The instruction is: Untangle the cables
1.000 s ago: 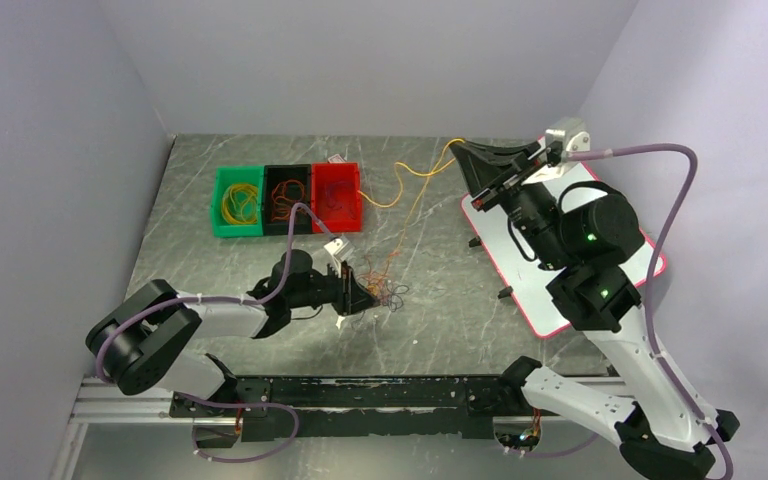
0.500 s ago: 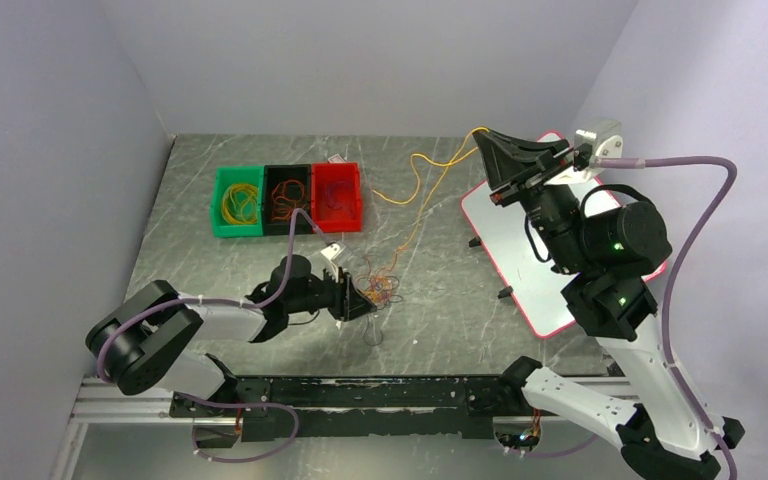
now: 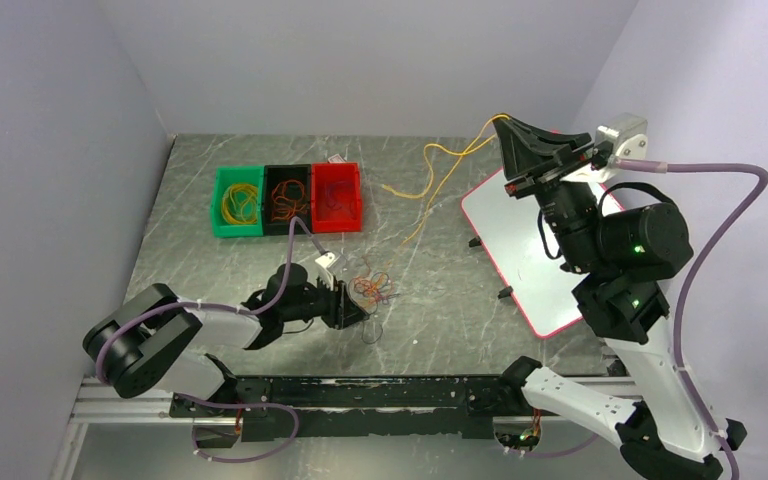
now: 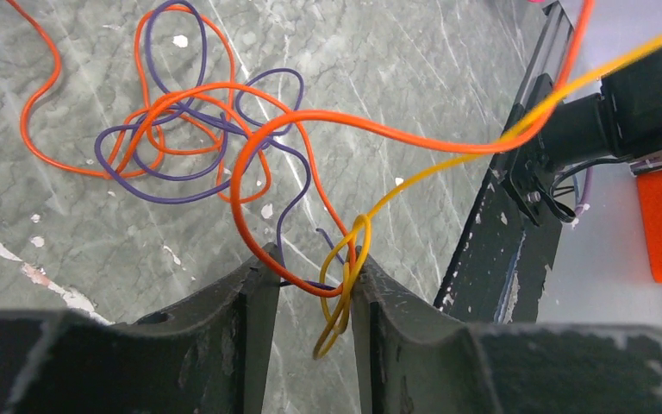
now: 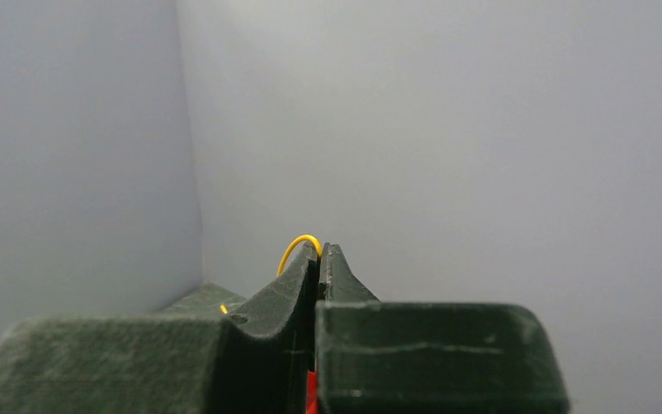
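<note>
A tangle of cables [image 3: 372, 288] in orange, purple and yellow lies on the marble table near its middle. My left gripper [image 3: 358, 305] sits low at the tangle's near-left side. In the left wrist view this gripper [image 4: 315, 259] is open, and an orange cable [image 4: 396, 134], a purple cable [image 4: 181, 172] and a knotted yellow loop [image 4: 355, 237] hang loosely in the gap. A long yellow cable [image 3: 440, 175] rises from the tangle to my right gripper [image 3: 500, 120], held high at the back right. The right gripper [image 5: 319, 246] is shut on the yellow cable [image 5: 297, 243].
A green bin [image 3: 237, 203], a black bin [image 3: 287, 200] and a red bin [image 3: 336, 197] stand in a row at the back left, each with cables inside. A white board with a red rim [image 3: 520, 250] lies under the right arm. Walls close three sides.
My right gripper has risen and moved right, drawing the yellow cable up. My left gripper has opened and drifted toward the near edge, and the tangle has shifted with it.
</note>
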You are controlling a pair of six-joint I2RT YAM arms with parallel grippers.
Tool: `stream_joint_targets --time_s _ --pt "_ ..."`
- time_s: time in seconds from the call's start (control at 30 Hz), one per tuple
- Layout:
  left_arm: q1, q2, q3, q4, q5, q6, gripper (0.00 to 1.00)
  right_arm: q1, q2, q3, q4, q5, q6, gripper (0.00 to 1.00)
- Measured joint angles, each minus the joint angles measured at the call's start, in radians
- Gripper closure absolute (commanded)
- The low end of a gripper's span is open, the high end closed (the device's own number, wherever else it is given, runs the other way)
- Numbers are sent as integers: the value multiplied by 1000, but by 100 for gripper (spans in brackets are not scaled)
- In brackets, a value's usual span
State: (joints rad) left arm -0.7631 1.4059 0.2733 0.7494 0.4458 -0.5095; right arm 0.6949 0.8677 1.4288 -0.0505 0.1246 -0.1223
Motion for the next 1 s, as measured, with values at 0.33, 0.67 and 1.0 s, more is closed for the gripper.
stream_joint_targets --time_s 0.33,0.67,1.0 --pt "0 -2 -2 -14 -27 0 58 0 26 80 10 56 -82 100" --pt "0 -2 -18 -14 -37 0 59 0 32 142 113 113 -164 100" --pt "0 -2 -19 -38 -68 -3 93 0 32 198 182 142 -212 100"
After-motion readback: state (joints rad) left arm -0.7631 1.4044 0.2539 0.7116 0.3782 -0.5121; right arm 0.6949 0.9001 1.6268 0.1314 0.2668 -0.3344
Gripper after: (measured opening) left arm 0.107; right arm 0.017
